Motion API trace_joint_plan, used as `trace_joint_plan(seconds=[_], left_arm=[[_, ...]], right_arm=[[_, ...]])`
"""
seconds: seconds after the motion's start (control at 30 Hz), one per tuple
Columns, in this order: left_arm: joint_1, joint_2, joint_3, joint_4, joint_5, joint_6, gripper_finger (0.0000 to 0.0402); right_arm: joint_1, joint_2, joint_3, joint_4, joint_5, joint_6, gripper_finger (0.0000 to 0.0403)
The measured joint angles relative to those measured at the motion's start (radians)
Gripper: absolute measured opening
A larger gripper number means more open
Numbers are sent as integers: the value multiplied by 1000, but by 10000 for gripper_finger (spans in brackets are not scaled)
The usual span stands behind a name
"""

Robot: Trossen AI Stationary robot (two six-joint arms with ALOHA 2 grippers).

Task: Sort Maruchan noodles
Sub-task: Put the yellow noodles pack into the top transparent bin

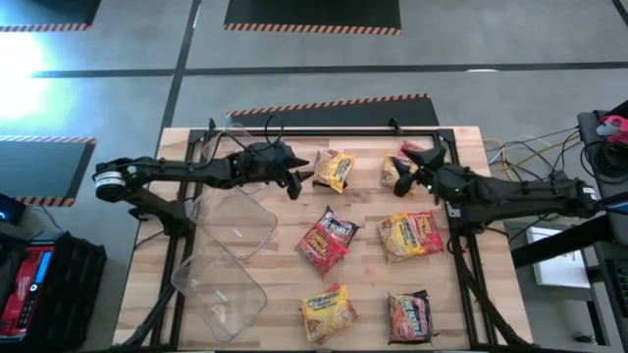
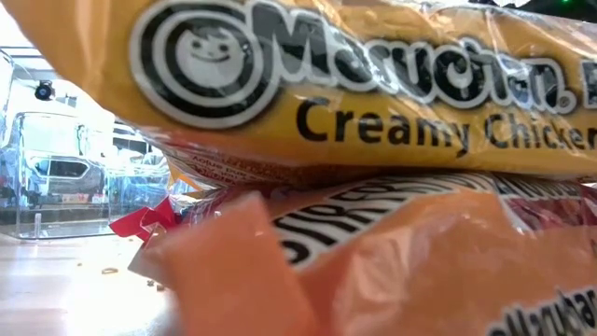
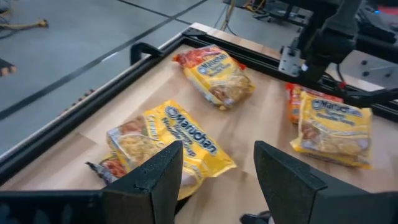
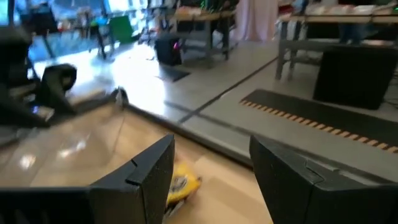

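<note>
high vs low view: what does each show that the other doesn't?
Only the high view: both arms, the left gripper open beside a yellow packet, the right gripper open over another packet, four more packets on the table.

Only the low view: print on a packet, "Maruchan Creamy Chicken", filling the picture, and the room behind.

Both: noodle packets and the clear plastic bins.
</note>
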Motion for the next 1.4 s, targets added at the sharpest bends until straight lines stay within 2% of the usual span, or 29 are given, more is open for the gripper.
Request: trace_joint_plan(seconds=[0.1, 0.37, 0.6, 0.9, 1.17, 1.4], left_arm=[[0, 0, 0, -5, 2, -16, 181], [4, 0, 6, -67, 0, -37, 181], [7, -1, 53, -120, 0, -8, 181], [14, -1, 64, -149, -1, 45, 181], [65, 2, 64, -150, -1, 46, 181], [102, 95, 123, -192, 87, 48, 181]], right_arm=[[-1, 6, 10, -1, -21, 52, 201], [0, 9, 32, -63, -92, 310, 201], [-1, 91, 26, -94, -170, 460, 201], [0, 230, 42, -79, -194, 489, 201], [0, 324, 43, -77, -217, 588, 201], [-1, 410, 43, 4, -216, 628, 201]])
